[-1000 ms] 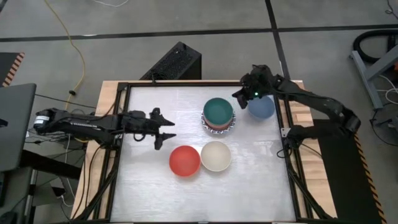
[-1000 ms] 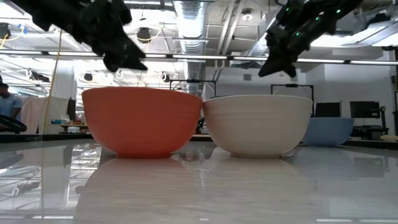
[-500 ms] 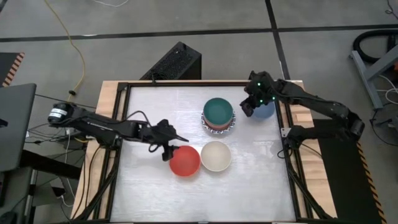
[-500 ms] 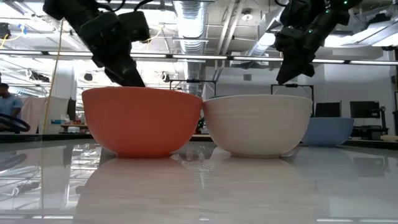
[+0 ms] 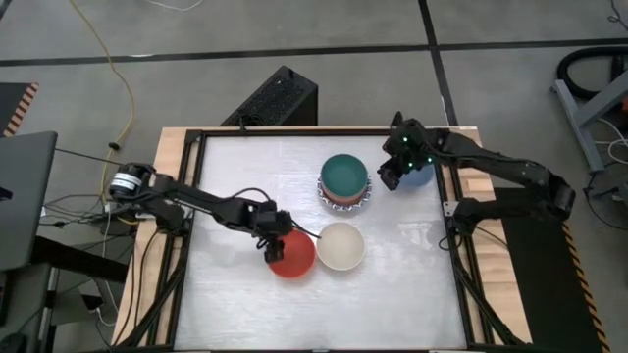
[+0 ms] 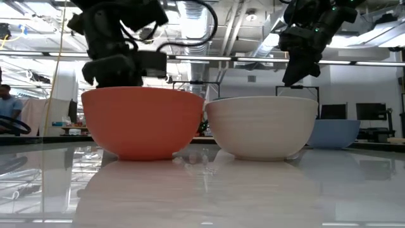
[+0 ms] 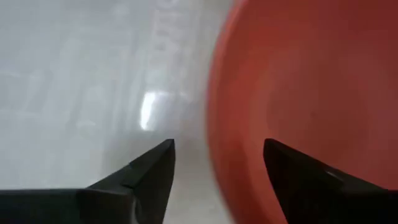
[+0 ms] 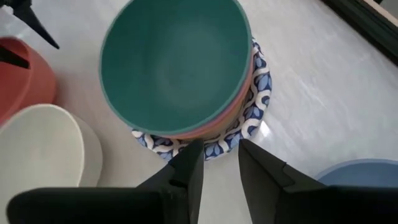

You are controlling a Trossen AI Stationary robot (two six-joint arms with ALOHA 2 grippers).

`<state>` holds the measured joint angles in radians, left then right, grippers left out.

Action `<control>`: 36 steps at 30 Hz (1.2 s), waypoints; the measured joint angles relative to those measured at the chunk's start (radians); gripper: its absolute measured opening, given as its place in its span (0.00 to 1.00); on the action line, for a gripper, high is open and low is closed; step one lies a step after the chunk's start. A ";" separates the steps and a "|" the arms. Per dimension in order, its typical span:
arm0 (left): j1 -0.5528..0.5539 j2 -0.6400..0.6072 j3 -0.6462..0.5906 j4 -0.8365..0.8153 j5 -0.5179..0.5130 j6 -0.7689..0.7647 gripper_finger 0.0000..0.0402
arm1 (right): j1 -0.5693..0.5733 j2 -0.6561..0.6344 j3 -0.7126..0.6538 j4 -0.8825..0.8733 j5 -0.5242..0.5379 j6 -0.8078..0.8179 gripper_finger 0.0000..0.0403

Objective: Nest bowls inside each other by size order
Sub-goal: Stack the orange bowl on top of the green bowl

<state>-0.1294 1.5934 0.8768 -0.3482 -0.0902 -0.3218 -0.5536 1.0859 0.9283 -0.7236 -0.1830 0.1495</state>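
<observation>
Left gripper (image 5: 277, 244) has moved onto the red bowl (image 5: 292, 254) beside the cream bowl (image 5: 340, 245), fingers apart astride its rim. Right gripper (image 5: 391, 173), slightly parted, empty. Pickup likely next.

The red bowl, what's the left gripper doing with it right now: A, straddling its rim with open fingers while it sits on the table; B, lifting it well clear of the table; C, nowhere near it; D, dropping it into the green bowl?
A: the left gripper has one finger outside and one inside the rim of the red bowl, which rests on the table.
</observation>
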 joint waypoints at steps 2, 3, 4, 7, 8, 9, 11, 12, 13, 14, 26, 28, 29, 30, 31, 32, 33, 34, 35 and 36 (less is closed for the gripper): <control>0.003 0.021 0.000 0.003 0.026 -0.007 0.52 | 0.010 0.000 0.000 -0.015 0.008 0.000 0.31; 0.003 0.027 0.000 0.002 0.032 -0.012 0.49 | 0.015 0.000 0.000 -0.017 0.009 0.000 0.31; 0.003 0.029 0.000 0.002 0.033 -0.017 0.44 | 0.020 0.000 0.000 -0.017 0.010 0.000 0.31; 0.003 0.026 0.000 0.002 0.033 -0.026 0.28 | 0.036 0.000 0.000 -0.019 0.036 0.005 0.31; 0.003 0.022 0.000 -0.001 0.032 -0.028 0.21 | 0.042 0.000 0.000 -0.019 0.054 0.007 0.31; 0.003 0.016 0.000 -0.001 0.032 -0.030 0.15 | 0.048 0.000 0.000 -0.018 0.073 0.008 0.31; 0.003 0.002 0.000 0.000 0.021 -0.034 0.04 | 0.061 0.000 0.000 -0.019 0.118 0.010 0.31; 0.003 -0.006 0.001 0.004 0.004 -0.036 0.03 | 0.067 0.000 0.000 -0.018 0.145 0.016 0.31; 0.002 -0.015 0.001 0.004 -0.023 -0.039 0.03 | 0.073 0.000 0.000 -0.017 0.173 0.028 0.31; 0.002 -0.024 0.001 0.001 -0.046 -0.039 0.03 | 0.078 0.000 0.000 -0.017 0.206 0.043 0.31; -0.002 -0.246 -0.001 0.014 -0.666 0.030 0.00 | 0.155 0.000 0.000 0.034 0.512 0.158 0.31; -0.008 -0.282 -0.001 0.069 -0.800 0.081 0.00 | 0.184 0.000 0.000 0.100 0.528 0.140 0.30; -0.009 -0.298 -0.001 0.108 -0.854 0.109 0.00 | 0.199 0.000 0.000 0.141 0.533 0.126 0.30; -0.009 -0.310 -0.001 0.150 -0.904 0.142 0.00 | 0.214 0.000 0.000 0.186 0.539 0.106 0.30; -0.009 -0.320 -0.001 0.189 -0.950 0.179 0.00 | 0.233 0.000 0.000 0.235 0.551 0.082 0.30; -0.009 -0.326 -0.001 0.232 -0.996 0.224 0.00 | 0.252 0.000 0.000 0.282 0.564 0.055 0.30; -0.009 -0.329 -0.001 0.286 -1.042 0.269 0.00 | 0.272 0.000 0.000 0.334 0.581 0.023 0.30; -0.008 -0.331 -0.001 0.343 -1.086 0.317 0.00 | 0.291 0.000 0.000 0.386 0.598 -0.013 0.30; -0.008 -0.331 -0.001 0.399 -1.126 0.365 0.00 | 0.313 0.000 0.000 0.437 0.615 -0.050 0.30; -0.004 -0.331 -0.001 0.457 -1.148 0.417 0.00 | 0.334 0.000 0.000 0.483 0.632 -0.084 0.30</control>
<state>-0.1337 1.2625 0.8757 0.1084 -1.2377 0.0948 -0.2192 1.0863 0.9279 -0.2402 0.4487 0.0655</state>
